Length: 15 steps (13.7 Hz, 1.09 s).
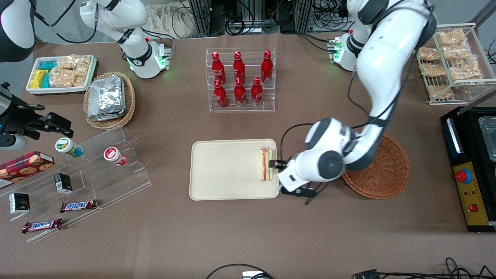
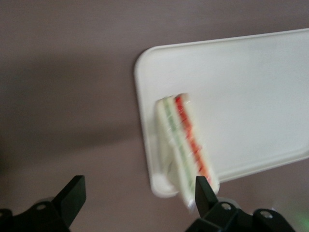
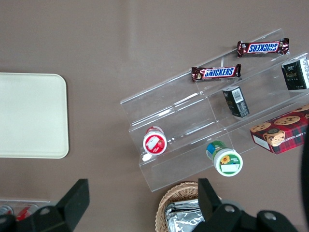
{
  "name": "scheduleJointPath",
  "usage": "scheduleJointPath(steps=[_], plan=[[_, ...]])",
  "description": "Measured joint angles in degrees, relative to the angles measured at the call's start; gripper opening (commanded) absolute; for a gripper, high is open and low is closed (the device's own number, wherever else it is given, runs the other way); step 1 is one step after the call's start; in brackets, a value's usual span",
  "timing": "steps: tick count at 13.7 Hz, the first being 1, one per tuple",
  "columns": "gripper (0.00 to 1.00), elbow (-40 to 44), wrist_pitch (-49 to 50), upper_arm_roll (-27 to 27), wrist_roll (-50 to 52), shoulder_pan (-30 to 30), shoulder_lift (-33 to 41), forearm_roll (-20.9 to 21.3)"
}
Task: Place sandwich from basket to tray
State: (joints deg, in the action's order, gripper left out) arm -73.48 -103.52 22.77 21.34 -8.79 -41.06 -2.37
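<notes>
We see the brown table (image 1: 248,240) with the cream tray (image 1: 224,170) at its centre, our landmark. The working left arm (image 1: 383,73) arches down from its base, elbow bent above the reddish-brown wicker basket (image 1: 387,174), which sits just beside the tray toward the working arm's end. Its wrist is turned steeply down at the tray's edge nearest the basket.

Farther from the front camera than the tray stands a clear rack (image 1: 241,79) of six red Coca-Cola bottles (image 1: 240,93). Toward the parked arm's end of the table, a clear stepped display (image 1: 97,174) carries two "SNICKERS" bars (image 1: 78,205), two small dark cartons (image 1: 63,183) whose print we cannot read, two lidded cups standing upright, and a red plaid cookie box (image 1: 25,166).

The sandwich (image 1: 265,164) lies on the tray, along the short rim nearest the basket, its orange-red and green layers showing. In the wrist view the sandwich (image 2: 186,145) rests against the tray's (image 2: 251,96) rim near a corner.

The gripper (image 1: 277,164) hovers at that rim, well above the sandwich. Seen from the wrist, the gripper (image 2: 137,188) stands spread wide, holding nothing, one black fingertip (image 2: 202,189) overlapping the sandwich's end.
</notes>
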Motion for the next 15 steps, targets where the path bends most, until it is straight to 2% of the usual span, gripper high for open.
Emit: scheduleJointPath(steps=[3, 7, 11, 15], plan=[[1.0, 0.21, 13.86, -0.33, -0.33, 7.76, 8.95, 0.76], [1.0, 0.25, 26.11, -0.42, -0.77, 16.87, 18.87, 2.95], [1.0, 0.18, 33.81, -0.42, -4.04, 19.23, 26.91, 5.82], [1.0, -2.14, 34.26, -0.35, -7.94, 19.22, 29.26, 9.18]])
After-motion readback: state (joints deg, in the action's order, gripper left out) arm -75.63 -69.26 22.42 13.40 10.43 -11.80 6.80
